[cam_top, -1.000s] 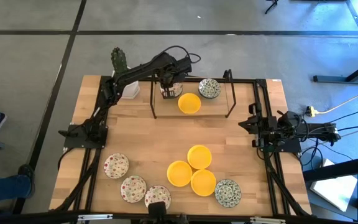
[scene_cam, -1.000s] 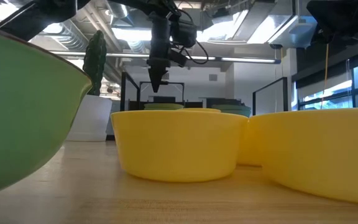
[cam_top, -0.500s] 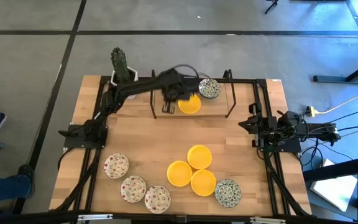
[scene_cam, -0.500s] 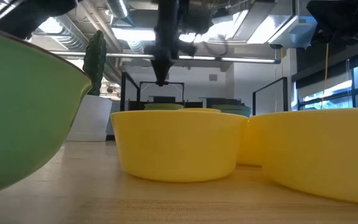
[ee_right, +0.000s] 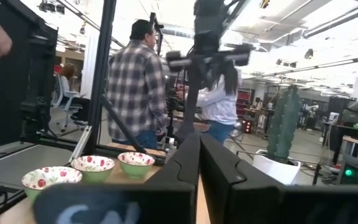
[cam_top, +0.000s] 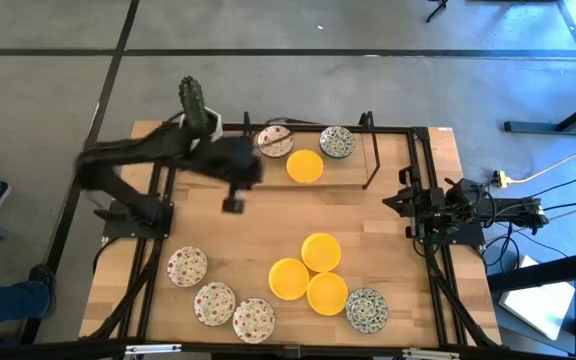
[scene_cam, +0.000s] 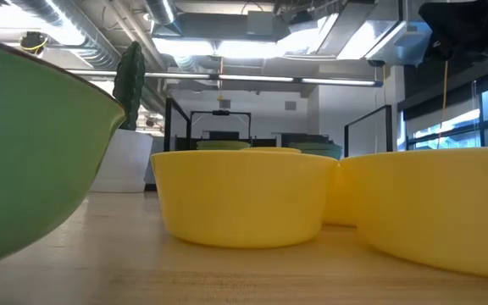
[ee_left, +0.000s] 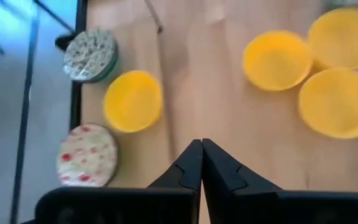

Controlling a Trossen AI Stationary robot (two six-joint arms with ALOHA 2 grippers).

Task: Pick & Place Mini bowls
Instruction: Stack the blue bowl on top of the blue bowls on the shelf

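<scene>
Near edge: three red-speckled bowls, three yellow bowls touching, one green-patterned bowl. I see bare table mid-board. Left gripper hangs over it, arm stretched from the left side, fingers clenched, empty. Right gripper parked at the right edge, clenched, empty. Far edge: red, yellow, green bowls in a frame; cactus at the corner

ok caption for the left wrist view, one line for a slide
Shut left gripper over the wooden table, facing three bowls in a row and three yellow bowls beyond.
</scene>
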